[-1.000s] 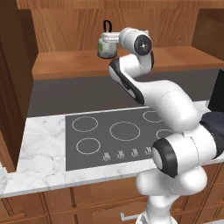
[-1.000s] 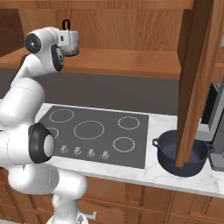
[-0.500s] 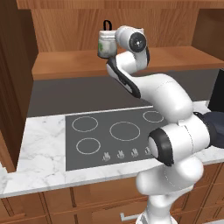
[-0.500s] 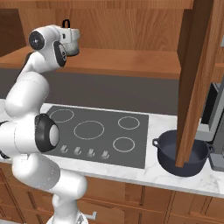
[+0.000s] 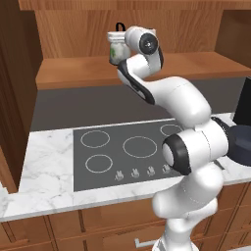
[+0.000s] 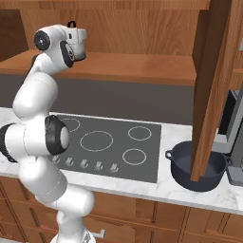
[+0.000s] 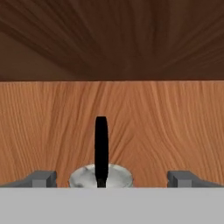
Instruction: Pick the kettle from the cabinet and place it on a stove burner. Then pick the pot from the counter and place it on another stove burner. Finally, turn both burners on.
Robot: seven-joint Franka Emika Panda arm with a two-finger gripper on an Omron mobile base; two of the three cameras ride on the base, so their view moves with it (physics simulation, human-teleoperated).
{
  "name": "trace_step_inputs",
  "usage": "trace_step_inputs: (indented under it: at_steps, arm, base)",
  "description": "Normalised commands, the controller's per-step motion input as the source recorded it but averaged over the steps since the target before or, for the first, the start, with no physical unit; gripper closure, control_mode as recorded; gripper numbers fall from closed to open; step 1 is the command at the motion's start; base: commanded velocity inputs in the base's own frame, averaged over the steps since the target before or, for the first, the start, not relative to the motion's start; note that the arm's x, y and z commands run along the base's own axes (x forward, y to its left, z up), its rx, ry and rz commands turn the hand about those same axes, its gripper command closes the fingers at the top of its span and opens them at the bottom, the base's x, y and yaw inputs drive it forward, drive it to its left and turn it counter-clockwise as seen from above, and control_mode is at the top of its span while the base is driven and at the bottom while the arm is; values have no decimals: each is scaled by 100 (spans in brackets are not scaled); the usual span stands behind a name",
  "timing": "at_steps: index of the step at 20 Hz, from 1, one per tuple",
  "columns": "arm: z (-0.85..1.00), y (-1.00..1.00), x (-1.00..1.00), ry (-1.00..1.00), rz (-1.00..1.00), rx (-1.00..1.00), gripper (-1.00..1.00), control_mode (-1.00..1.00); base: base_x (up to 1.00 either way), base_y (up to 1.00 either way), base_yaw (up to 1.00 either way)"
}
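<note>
- Wooden cabinet [image 5: 147, 73] shelf's got the kettle [image 7: 101, 175] sitting on it.
- hand [image 7: 112, 178] spread wide, fingers either side of kettle's black handle [image 7: 101, 148].
- pot [image 6: 197, 166] parked on worktop [image 6: 166, 187].

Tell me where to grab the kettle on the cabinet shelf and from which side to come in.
Grip the kettle by its tall black loop handle. In the hand view the loop stands upright, edge-on and centred between the open gripper's fingertips, so closing across it should clamp its flat sides. Come in from the cabinet's open front, level with the handle above the rounded body, which looks too wide and smooth.
</note>
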Motion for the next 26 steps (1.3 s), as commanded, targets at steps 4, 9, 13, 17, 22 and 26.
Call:
trace_step_inputs:
  at_steps: [4,9,13,17,22,26]
  arm:
    - [1,3,21,0,0,0,-100,-100]
    - [0,0,15,0,0,0,-100,-100]
    - [0,4,15,0,0,0,-100,-100]
    - [0,10,17,0,0,0,-100,-100]
    - [0,13,20,0,0,0,-100,-100]
    - [0,13,15,0,0,0,100,-100]
  base:
    - [0,0,0]
    - [0,0,0]
    - [0,0,0]
    - [0,0,0]
    - [0,0,0]
    - [0,0,0]
